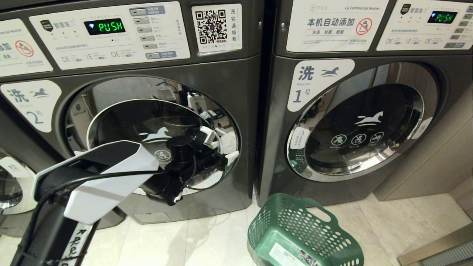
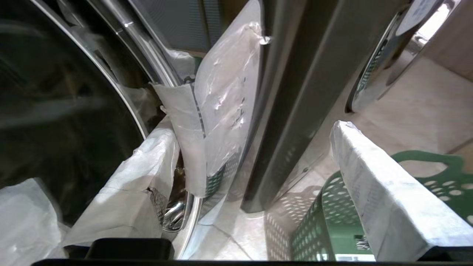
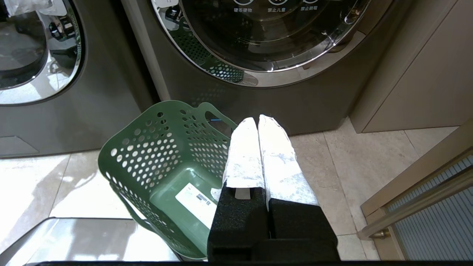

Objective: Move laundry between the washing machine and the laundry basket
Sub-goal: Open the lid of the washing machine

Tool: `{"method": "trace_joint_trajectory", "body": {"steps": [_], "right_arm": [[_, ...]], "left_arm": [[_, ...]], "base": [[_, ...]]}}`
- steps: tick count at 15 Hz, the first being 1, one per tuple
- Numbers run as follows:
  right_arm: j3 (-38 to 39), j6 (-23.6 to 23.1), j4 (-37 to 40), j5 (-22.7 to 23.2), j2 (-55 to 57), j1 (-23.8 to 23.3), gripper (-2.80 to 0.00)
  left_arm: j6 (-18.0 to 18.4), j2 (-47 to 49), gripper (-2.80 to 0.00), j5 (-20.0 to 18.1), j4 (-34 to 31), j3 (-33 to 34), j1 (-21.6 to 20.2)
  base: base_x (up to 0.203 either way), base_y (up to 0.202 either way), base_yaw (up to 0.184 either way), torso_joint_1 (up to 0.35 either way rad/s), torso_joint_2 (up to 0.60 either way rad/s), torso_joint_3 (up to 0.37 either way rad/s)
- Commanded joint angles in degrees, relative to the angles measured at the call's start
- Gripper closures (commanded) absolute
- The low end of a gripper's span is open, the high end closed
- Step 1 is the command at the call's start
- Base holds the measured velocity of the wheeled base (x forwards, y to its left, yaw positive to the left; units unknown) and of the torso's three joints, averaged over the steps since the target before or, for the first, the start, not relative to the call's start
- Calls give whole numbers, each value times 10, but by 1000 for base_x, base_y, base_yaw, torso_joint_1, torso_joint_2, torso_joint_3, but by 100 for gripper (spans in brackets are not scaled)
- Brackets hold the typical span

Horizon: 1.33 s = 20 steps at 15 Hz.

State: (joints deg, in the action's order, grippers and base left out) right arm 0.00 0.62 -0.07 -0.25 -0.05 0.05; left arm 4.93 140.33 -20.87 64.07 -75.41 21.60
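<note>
green laundry basket [image 1: 306, 236] beside washing machine [image 1: 147, 92]; left tool [image 2: 251, 177] spread at its door, right tool [image 3: 258, 123] pressed together.

The room light is warm and rather dim, and it makes pale glare patches on the floor [image 3: 33, 184]. The chrome door rim [image 1: 354, 168] mirrors the room. The left wrist view is smeared by motion blur at its dark side, and lines bend near the edges of the head view.

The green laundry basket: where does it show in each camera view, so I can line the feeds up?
Head view: laundry basket at bottom centre, on the floor below washer 1.
Left wrist view: lower right, partly behind a wrapped finger.
Right wrist view: lower left of centre, empty.
Shared landmark: washer 1's chrome door ring.
</note>
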Motion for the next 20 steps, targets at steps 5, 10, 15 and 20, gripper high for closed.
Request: {"method": "trace_joint_trajectory", "body": {"steps": [5,10,15,20], "right_arm": [[0,0,0,0,0,0,0],[0,0,0,0,0,0,0],[0,0,0,0,0,0,0],[0,0,0,0,0,0,0]], "left_arm": [[-27,18,-280,-44,20,-1,-1],[-23,31,-280,-35,14,-23,1],[-23,55,-280,1,11,-54,26],[-36,72,-280,62,-2,-92,50]], "base": [[0,0,0,0,0,0],[0,0,0,0,0,0],[0,0,0,0,0,0],[0,0,0,0,0,0]]}}
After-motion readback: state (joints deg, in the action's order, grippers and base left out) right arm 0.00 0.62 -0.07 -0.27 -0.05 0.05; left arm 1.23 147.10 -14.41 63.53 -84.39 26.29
